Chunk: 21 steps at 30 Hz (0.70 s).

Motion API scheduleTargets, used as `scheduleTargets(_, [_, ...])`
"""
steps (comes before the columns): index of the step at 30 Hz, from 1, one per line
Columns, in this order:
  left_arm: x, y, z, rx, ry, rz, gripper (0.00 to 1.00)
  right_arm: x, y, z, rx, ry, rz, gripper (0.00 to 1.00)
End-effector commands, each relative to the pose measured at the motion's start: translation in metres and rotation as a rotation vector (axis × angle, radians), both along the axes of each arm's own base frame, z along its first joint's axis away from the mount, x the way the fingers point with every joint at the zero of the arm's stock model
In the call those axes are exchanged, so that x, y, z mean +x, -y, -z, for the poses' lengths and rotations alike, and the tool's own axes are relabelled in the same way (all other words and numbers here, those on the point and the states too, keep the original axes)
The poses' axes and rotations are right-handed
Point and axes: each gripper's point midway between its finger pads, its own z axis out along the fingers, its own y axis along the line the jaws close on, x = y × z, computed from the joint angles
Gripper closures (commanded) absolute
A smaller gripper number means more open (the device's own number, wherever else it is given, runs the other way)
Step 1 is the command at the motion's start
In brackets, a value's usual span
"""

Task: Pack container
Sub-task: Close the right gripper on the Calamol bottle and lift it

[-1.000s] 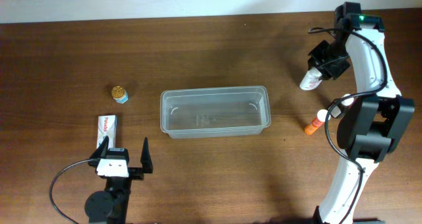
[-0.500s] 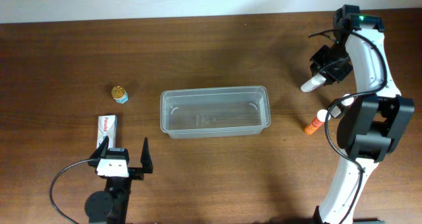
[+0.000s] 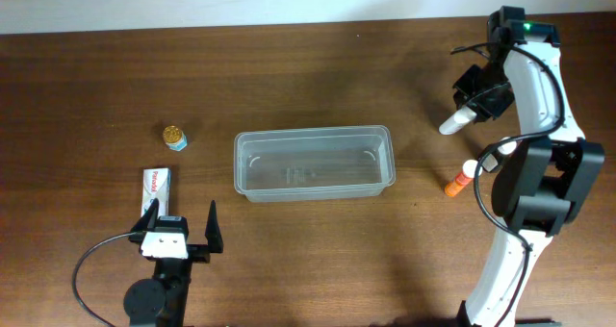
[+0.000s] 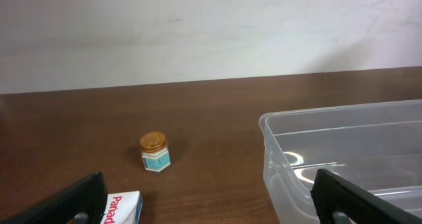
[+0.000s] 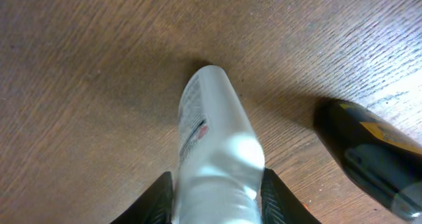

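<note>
The clear plastic container [image 3: 314, 163] sits mid-table; its near corner shows in the left wrist view [image 4: 343, 158]. My right gripper [image 3: 474, 101] is shut on a white bottle [image 3: 454, 122], held tilted above the table at the far right; in the right wrist view the bottle [image 5: 214, 145] fills the space between the fingers [image 5: 217, 194]. My left gripper [image 3: 181, 226] is open and empty near the front left edge. A small gold-lidded jar [image 3: 173, 136] stands left of the container, also in the left wrist view [image 4: 154, 152]. A white Panadol box [image 3: 157, 185] lies by the left gripper.
An orange and white tube [image 3: 460, 179] stands on the table right of the container, beside the right forearm. A dark bottle-like object [image 5: 372, 151] shows at the right of the right wrist view. A white wall runs along the table's far edge.
The right gripper has moved the white bottle a little to the right. The left arm has not moved.
</note>
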Motion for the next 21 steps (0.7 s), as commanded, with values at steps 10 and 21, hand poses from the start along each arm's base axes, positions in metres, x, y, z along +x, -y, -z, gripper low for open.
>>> scheduleTargets(10, [0.000, 0.001, 0.002, 0.014, -0.002, 0.007, 0.01, 0.006, 0.001, 0.016, 0.003, -0.009, -0.015, 0.80])
scheduleTargets(21, [0.000, 0.001, 0.002, 0.014, -0.002, 0.007, 0.01, 0.009, -0.001, -0.008, 0.002, 0.016, -0.110, 0.81])
